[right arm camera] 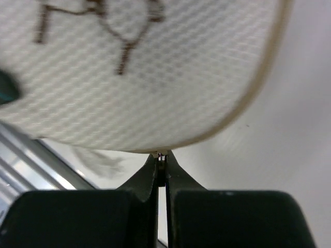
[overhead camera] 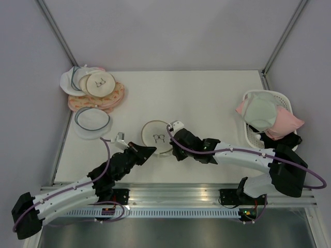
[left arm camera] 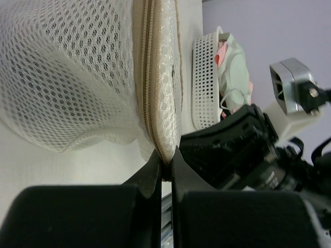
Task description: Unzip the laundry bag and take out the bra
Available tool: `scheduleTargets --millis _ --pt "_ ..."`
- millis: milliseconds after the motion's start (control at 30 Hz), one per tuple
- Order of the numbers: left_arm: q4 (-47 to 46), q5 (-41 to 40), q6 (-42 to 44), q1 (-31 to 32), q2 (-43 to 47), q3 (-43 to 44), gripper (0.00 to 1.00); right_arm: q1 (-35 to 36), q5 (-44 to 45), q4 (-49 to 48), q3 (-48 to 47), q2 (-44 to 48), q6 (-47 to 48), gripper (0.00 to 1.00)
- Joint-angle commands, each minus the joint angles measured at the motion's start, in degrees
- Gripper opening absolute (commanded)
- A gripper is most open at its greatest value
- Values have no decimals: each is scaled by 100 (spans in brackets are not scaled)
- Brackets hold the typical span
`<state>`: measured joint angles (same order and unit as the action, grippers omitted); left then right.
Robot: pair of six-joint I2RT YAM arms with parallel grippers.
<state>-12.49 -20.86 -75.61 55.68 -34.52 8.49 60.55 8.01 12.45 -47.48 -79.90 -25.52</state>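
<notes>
Left fingers (left arm camera: 149, 178) clamp the tan zipper rim (left arm camera: 149, 77) of the round cream mesh laundry bag (overhead camera: 156, 133); right fingers (right arm camera: 147, 178) pinch shut on its edge.

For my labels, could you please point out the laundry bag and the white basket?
laundry bag (overhead camera: 155, 132): top external view, on its printed cream face.
basket (overhead camera: 252, 135): top external view, on its near-left lattice wall.

White shells and black joints form the left arm (overhead camera: 62, 196) and right arm (overhead camera: 248, 156); a purple cable (overhead camera: 108, 153) trails each; left pincer (left arm camera: 164, 160) and right pincer (right arm camera: 161, 160) are black.
</notes>
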Motion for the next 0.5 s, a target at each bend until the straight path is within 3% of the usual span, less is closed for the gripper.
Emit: scheduleTargets --millis 0,233,367,467 --pt "1123 161 1126 4 672 90 2 -280 632 776 20 80 161 0" --pt "2864 170 2094 -5 1728 477 2 -360 763 996 -24 44 337 0" --pt "3139 582 2778 -13 1774 846 2 -421 947 1128 -59 80 460 0" --pt "3243 1171 3314 -13 1336 1249 2 -465 1369 1382 -182 36 530 0"
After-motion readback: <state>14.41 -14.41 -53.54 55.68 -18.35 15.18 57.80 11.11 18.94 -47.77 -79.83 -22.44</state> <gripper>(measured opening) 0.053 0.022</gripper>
